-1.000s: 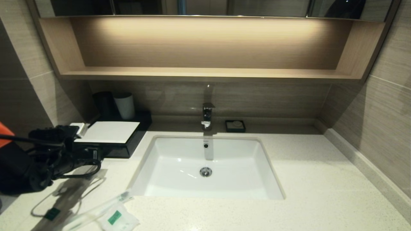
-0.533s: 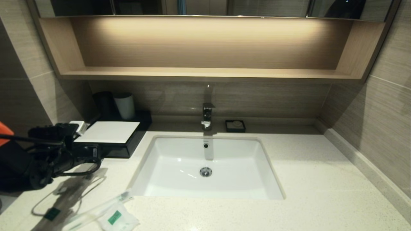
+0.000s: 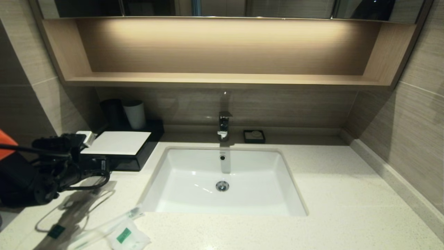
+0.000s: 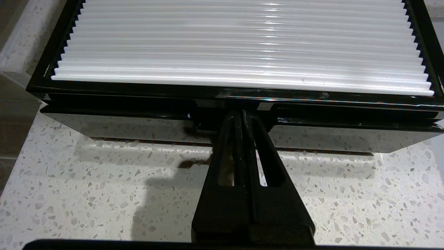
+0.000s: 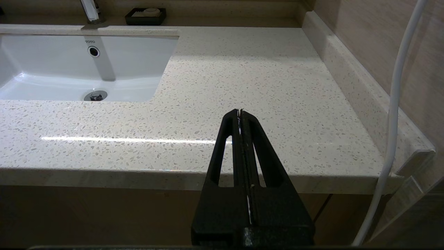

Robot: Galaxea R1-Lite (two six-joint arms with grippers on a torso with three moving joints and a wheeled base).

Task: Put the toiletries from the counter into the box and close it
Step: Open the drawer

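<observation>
Left tool [image 4: 241, 116]: fingers pressed together, tips at the middle of the front face of the box [image 3: 138, 158], in the groove just under its top rim; contact likely, but whether anything is pinched cannot be told. Box sits toward the back-left corner of the surface [image 3: 329, 194], left of the sink [image 3: 194, 163], its white ribbed panel [image 4: 242, 41] on top.

Toiletries lie on the surface near its front-left edge, well apart from the box: small white sachet [image 3: 128, 238] with green label, one slim clear-wrapped stick [image 3: 104, 227] just beside it, a second stick [image 3: 71, 217] in the arm's shadow.

Right tool [image 5: 240, 114]: fingers pressed together, holding nothing, parked off the front edge toward the surface's right end.
</observation>
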